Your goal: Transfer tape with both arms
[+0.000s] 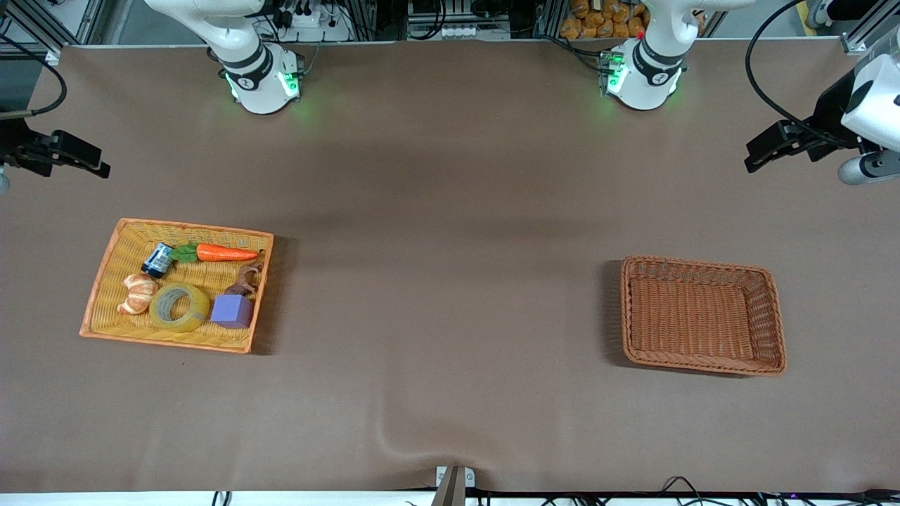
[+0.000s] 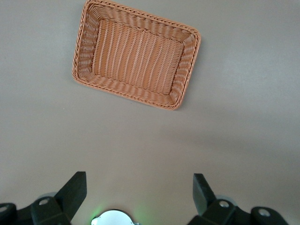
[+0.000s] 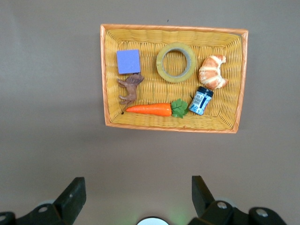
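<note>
The tape (image 1: 179, 307), a yellowish translucent ring, lies flat in the yellow basket (image 1: 190, 226) toward the right arm's end of the table. It also shows in the right wrist view (image 3: 176, 62), between a purple cube and a croissant toy. My right gripper (image 1: 91, 165) (image 3: 136, 190) is open and empty, high over bare table beside that basket. My left gripper (image 1: 756, 160) (image 2: 138, 187) is open and empty, high over bare table at the left arm's end, beside the brown basket (image 1: 692, 262) (image 2: 187, 70), which holds nothing.
The yellow basket (image 3: 173, 27) also holds a carrot toy (image 1: 225, 253), a croissant toy (image 1: 138, 293), a purple cube (image 1: 231, 310), a brown animal figure (image 1: 246, 279) and a small blue can (image 1: 157, 260). A wide stretch of brown table lies between the baskets.
</note>
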`<state>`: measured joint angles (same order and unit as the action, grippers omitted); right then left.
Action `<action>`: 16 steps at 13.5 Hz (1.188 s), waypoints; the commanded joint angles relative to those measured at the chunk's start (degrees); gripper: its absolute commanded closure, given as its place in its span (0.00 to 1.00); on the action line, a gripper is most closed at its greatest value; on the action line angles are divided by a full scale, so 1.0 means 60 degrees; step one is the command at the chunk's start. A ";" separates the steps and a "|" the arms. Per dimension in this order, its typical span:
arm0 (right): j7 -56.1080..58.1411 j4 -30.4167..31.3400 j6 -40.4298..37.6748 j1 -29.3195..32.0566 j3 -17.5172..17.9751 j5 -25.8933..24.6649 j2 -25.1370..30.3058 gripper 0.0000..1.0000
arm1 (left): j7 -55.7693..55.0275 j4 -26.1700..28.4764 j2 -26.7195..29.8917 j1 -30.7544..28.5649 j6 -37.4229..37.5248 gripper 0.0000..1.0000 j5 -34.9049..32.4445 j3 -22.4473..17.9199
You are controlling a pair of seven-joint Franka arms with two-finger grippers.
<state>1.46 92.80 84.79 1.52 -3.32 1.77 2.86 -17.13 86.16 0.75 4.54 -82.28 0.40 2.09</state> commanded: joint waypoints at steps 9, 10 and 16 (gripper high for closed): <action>-0.0199 -0.0407 -0.0055 -0.0048 -0.0061 -0.0105 0.0095 0.00 | -0.0075 0.0025 -0.0008 0.0035 0.0017 0.00 -0.0140 0.0222; -0.0199 -0.0436 -0.0040 -0.0048 -0.0061 -0.0105 0.0095 0.00 | -0.0061 0.0097 -0.0008 -0.0008 -0.0158 0.00 -0.0140 0.0223; -0.0199 -0.0451 0.0048 -0.0063 -0.0061 -0.0105 0.0066 0.00 | 0.0041 0.0347 0.0109 -0.0082 -0.0743 0.00 -0.0154 0.0237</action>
<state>1.33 90.39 84.99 1.51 -3.54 1.77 2.87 -17.18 86.74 0.42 4.27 -84.54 0.39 3.06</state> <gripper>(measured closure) 0.000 0.000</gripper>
